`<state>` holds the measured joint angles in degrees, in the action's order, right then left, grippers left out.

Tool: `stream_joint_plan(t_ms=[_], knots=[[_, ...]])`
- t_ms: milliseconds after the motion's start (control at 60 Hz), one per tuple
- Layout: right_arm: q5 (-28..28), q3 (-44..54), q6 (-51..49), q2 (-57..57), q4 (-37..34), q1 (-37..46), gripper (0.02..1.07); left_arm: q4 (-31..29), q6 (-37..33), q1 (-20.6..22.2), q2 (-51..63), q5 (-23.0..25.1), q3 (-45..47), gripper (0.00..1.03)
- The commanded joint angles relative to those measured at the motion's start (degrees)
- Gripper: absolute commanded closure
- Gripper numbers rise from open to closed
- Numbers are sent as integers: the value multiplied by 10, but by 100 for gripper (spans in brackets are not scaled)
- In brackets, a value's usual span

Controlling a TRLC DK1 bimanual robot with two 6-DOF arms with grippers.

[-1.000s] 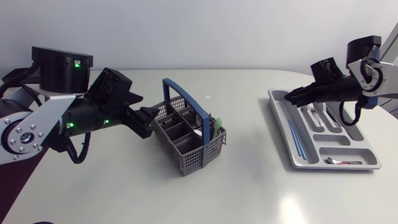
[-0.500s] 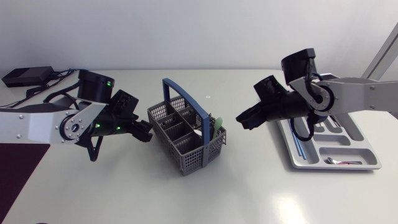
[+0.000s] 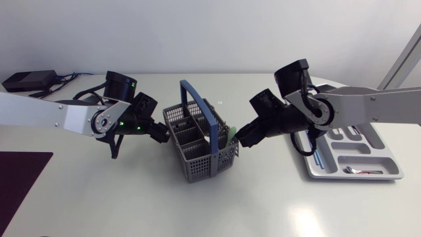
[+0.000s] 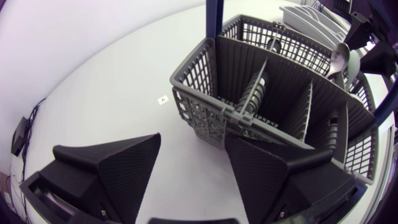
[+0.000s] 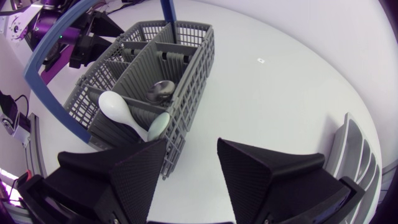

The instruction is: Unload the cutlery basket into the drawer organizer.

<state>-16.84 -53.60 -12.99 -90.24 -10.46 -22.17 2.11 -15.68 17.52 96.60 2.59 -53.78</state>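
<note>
**A:** From above, where do the two hands sit?

**B:** The left hand [image 3: 166, 134] is right at one side of the grey basket [image 3: 197, 164]. The right hand [image 3: 243, 137] is right at the opposite side, so the basket stands on the worktop [image 3: 250, 204] between them. Its blue handle [image 3: 204, 106] is upright. A green spoon [image 3: 229, 134] pokes out of the corner nearest the right hand. The organizer [image 3: 329, 172] lies behind the right hand, well apart from the basket, with some cutlery in its slots.

**A:** And the left arm's own camera?

**B:** The left hand [image 4: 193, 138] is spread wide and holds nothing. The near corner of the basket [image 4: 211, 118] sits in the gap between its fingers. One finger [image 4: 273, 180] overlaps the basket's side, and I cannot tell whether it touches. A metal spoon [image 4: 339, 57] stands in a far compartment ahead of the hand. The right hand [image 4: 367, 43] shows just beyond that end.

**A:** The right arm's camera?

**B:** The right hand [image 5: 191, 142] is also spread wide and carries nothing, with bare worktop in the gap. One finger [image 5: 140, 168] is just beside the basket's [image 5: 186, 56] near corner. In the compartments closest to that finger stand a white spoon [image 5: 115, 106] and the green spoon [image 5: 158, 126]. The metal spoon [image 5: 163, 90] is one compartment further ahead. The left hand [image 5: 87, 46] is at the far end of the basket. The organizer's [image 5: 357, 149] edge shows beside the other finger.
</note>
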Motion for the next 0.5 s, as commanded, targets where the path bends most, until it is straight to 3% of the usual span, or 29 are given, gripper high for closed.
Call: stream_joint_plan(t_ms=[0,317,483], knots=[[-4,21,21,30,-11,-23,46,11,-7,16,27,4,-25,30],[8,46,47,81,-56,-99,46,-13,-9,49,105,3,-117,30],[23,71,49,137,-62,-94,46,-22,-13,40,107,2,-137,30]])
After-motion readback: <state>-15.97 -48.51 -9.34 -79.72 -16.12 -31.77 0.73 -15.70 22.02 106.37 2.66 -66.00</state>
